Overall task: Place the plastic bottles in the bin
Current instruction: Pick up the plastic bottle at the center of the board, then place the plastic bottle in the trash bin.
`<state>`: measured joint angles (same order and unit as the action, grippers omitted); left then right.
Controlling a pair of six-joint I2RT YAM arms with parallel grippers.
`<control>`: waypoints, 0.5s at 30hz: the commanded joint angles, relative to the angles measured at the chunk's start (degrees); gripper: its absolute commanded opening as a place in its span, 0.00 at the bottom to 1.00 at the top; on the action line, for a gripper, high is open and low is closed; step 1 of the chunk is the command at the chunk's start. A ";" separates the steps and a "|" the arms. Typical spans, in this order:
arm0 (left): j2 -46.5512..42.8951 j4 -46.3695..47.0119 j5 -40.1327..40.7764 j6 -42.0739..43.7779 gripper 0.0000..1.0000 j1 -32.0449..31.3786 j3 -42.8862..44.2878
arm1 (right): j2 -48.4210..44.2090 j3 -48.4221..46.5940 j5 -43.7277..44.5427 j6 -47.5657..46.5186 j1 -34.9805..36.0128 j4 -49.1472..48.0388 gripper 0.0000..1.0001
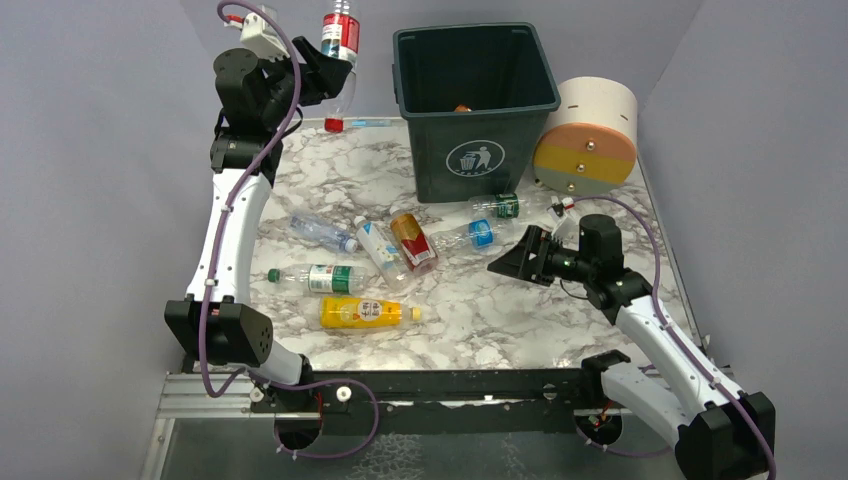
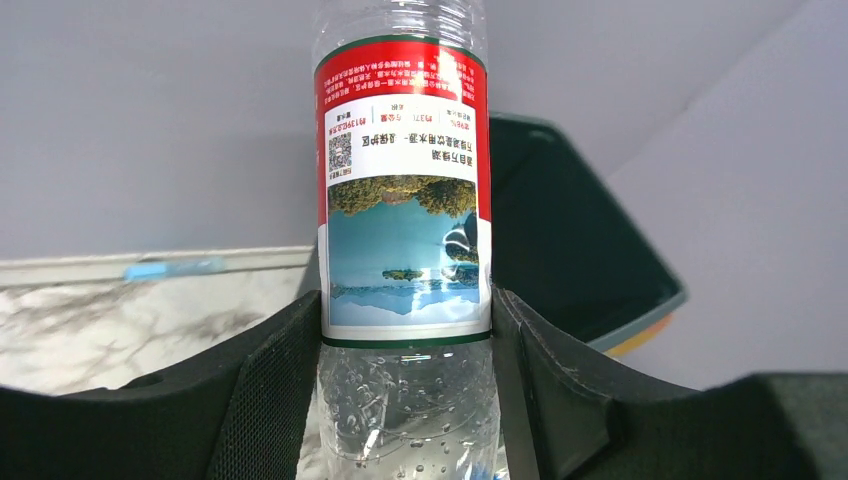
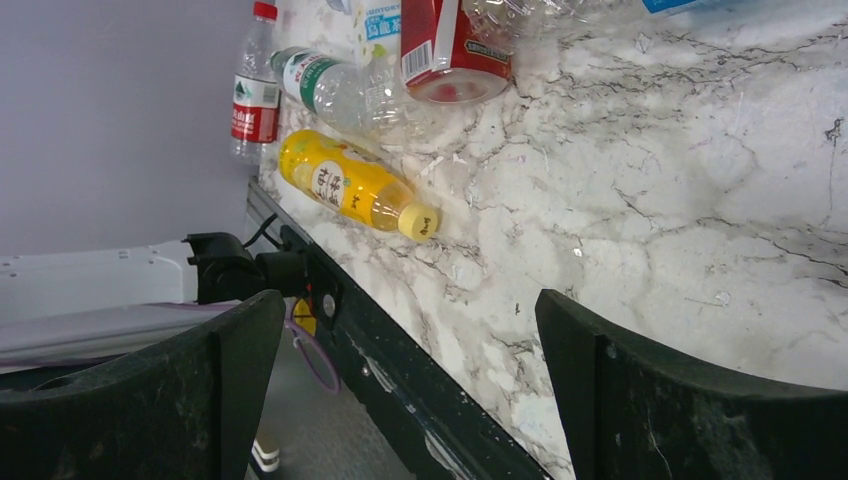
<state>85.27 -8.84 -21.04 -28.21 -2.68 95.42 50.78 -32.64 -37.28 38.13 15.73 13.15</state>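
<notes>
My left gripper (image 1: 325, 68) is raised at the back left, shut on a clear plastic bottle with a red label (image 1: 340, 38), cap down. In the left wrist view both fingers (image 2: 270, 390) press the bottle (image 2: 405, 200). The dark green bin (image 1: 440, 135) stands just to its right, its dark inside (image 2: 570, 250) behind the bottle. Several bottles lie mid-table: green-labelled (image 1: 318, 278), yellow-orange (image 1: 365, 313), red-and-gold (image 1: 412, 241), blue-labelled (image 1: 470, 235). My right gripper (image 1: 515, 262) hangs open and empty over the table's right side, its jaws (image 3: 410, 400) wide apart, the yellow-orange bottle (image 3: 345, 183) ahead.
A cream-and-orange cylinder (image 1: 590, 135) lies right of the bin. Another green-labelled bottle (image 1: 505, 205) lies in front of the bin. The right wrist view shows a red-labelled bottle (image 3: 255, 95) at the table's left edge and the black front rail (image 3: 400, 370).
</notes>
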 commanded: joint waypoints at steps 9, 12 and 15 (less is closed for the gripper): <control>14.83 17.07 -11.93 -17.79 0.61 -0.71 15.38 | -2.34 0.06 -1.47 1.30 -0.17 0.11 0.99; 18.35 22.59 -11.75 -22.10 0.62 -2.11 17.19 | -2.45 0.58 -1.43 1.87 -0.17 -0.41 0.99; 22.14 25.07 -11.31 -23.83 0.61 -4.24 20.07 | -2.49 0.75 -1.48 2.10 -0.17 -0.65 0.99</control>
<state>104.01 8.03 -30.61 -46.46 -4.19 111.13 49.08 -32.62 -37.45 39.38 15.73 13.15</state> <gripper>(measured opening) 0.621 0.992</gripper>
